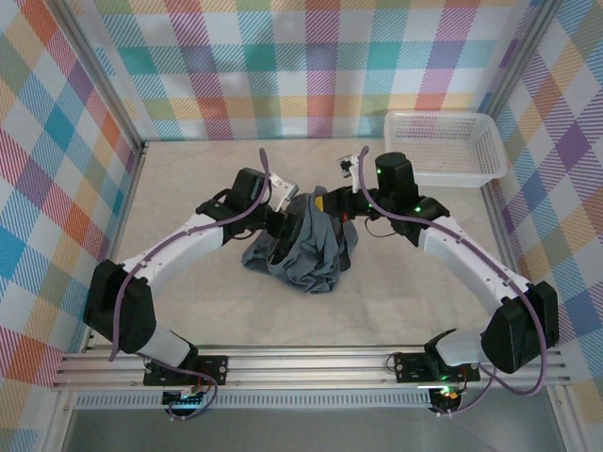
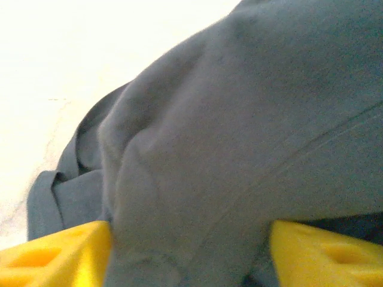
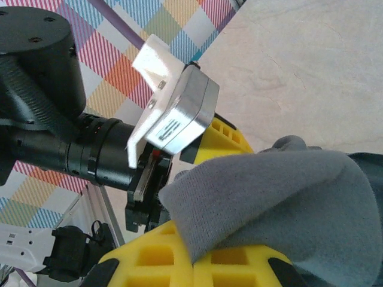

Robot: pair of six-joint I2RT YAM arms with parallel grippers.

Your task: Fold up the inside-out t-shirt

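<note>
The inside-out t-shirt [image 1: 306,250] sits bunched at centre frame on the bench [image 1: 179,198]; your right hand [image 3: 194,263] is clenched on a fold; your left hand [image 2: 188,257] stands spread around cloth; expect light, limp fabric; grip it at the hem or shoulder seams.

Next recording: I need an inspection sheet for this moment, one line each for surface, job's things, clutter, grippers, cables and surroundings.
Surface: beige table, the shirt lying at its middle.
Job's things: inside-out t-shirt, dark grey, bunched in a heap between the two arms, not yet folded.
Clutter: white mesh basket at the far right corner, apart from the shirt.
Grippers: left gripper, fingers wide apart with cloth between them; right gripper, shut on a fold of the shirt.
Cables: purple cables run along both arms.
Surroundings: plaid walls on three sides; metal rail at the near edge.
</note>
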